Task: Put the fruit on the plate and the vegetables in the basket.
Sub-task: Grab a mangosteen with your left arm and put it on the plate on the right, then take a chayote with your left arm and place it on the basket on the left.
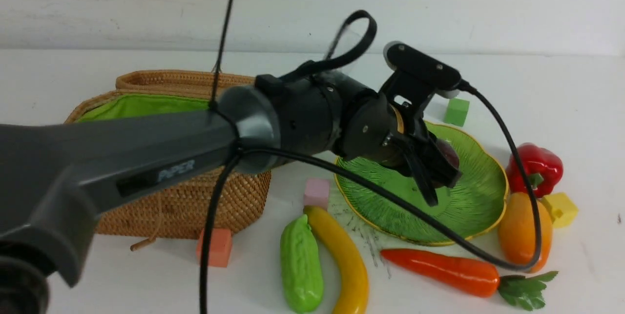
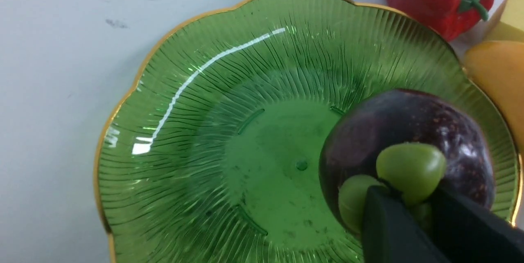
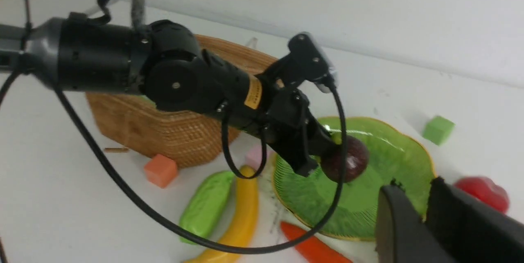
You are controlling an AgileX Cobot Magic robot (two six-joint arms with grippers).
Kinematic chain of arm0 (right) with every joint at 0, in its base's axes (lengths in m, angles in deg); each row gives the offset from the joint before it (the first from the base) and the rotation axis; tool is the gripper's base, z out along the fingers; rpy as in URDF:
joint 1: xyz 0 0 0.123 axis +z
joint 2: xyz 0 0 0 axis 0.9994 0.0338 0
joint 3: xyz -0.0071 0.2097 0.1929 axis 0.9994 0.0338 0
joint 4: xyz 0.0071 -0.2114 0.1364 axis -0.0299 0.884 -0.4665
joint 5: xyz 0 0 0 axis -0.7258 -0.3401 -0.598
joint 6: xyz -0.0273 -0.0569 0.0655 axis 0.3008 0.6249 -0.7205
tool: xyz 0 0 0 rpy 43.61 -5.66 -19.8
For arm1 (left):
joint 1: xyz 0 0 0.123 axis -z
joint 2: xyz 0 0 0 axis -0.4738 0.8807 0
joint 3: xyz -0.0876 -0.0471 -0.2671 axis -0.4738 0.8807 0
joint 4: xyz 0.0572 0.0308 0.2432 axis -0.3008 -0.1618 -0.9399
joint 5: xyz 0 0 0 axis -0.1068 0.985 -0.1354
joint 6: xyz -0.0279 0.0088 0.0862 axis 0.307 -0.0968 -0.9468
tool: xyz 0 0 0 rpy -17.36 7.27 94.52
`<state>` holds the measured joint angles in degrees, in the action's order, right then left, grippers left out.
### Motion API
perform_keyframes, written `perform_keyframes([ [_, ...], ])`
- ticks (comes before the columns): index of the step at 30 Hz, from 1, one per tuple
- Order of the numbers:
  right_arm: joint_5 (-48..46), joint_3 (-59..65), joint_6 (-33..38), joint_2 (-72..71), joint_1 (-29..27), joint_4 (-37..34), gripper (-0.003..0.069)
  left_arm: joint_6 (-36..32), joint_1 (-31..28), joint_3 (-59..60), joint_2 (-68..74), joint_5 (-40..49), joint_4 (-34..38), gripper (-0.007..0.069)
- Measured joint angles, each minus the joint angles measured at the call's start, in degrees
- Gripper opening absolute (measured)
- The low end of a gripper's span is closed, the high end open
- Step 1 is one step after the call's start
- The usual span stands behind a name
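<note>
Left of the plate (image 1: 478, 201) stands the basket (image 1: 195, 197). The cucumber (image 1: 300, 270) and banana (image 1: 344, 260) lie nearer the plate's left rim. Above the plate, the left gripper (image 2: 413, 203) is clamped on the mangosteen (image 2: 409, 120) by its green cap. The mango (image 1: 520, 228) and pepper (image 1: 534, 165) lie just off the plate's right side, the carrot off its front. The right gripper (image 3: 428, 214) has its 2 fingers nearly together, holding nothing.

Left arm (image 1: 146, 157) & left claw (image 1: 439, 177) w/ mangosteen (image 2: 409, 132) hang over the plate (image 1: 478, 201), blocking its middle & left side. Pepper (image 1: 534, 167), mango (image 1: 522, 228) crowd the right rim, carrot (image 1: 439, 270) & banana (image 1: 342, 255) the front. Table (image 1: 561, 84) past the far rim is open bar one green cube (image 1: 456, 111).
</note>
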<state>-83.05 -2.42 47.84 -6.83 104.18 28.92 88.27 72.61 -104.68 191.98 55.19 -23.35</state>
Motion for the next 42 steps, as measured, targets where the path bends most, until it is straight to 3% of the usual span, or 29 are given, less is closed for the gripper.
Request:
perform_keyframes([
  [3,-1.6,0.0,-2.4,0.0,0.0,2.5,0.0128,0.0,0.0,-1.3,1.7,-0.2,0.0,0.0135],
  [14,-3.8,0.0,-3.2,0.0,0.0,2.6,0.0139,0.0,0.0,-1.5,1.1,3.9,0.0,0.0503],
  [18,-3.9,0.0,-3.2,0.0,0.0,2.2,0.0139,0.0,0.0,-1.5,-1.6,7.4,0.0,0.0549],
  [22,-5.2,0.0,-3.2,0.0,0.0,1.5,0.0139,2.8,0.0,-1.5,-8.7,16.9,0.0,0.0474],
  [23,-5.5,0.0,-3.2,0.0,0.0,1.4,0.0139,4.6,0.0,-1.5,-11.0,20.5,0.0,0.0419],
  [26,-7.0,0.0,-3.2,0.0,0.0,1.4,0.0140,9.5,0.0,-1.9,-17.5,33.7,0.4,0.0129],
  [29,-7.7,0.0,-3.2,0.0,0.0,1.4,0.0142,10.9,0.0,-1.5,-19.8,41.8,1.2,-0.0013],
  [34,-8.6,0.0,-3.2,0.0,0.0,1.4,0.0148,15.3,1.7,4.8,-21.4,46.7,1.1,-0.0013],
  [39,-10.6,0.0,-3.2,0.0,0.0,1.4,0.0150,21.8,8.3,11.6,-19.7,44.0,-3.1,-0.0013],
  [42,-11.0,0.0,-3.2,0.0,0.0,1.4,0.0153,23.2,10.2,11.9,-17.0,40.0,-3.3,0.0024],
])
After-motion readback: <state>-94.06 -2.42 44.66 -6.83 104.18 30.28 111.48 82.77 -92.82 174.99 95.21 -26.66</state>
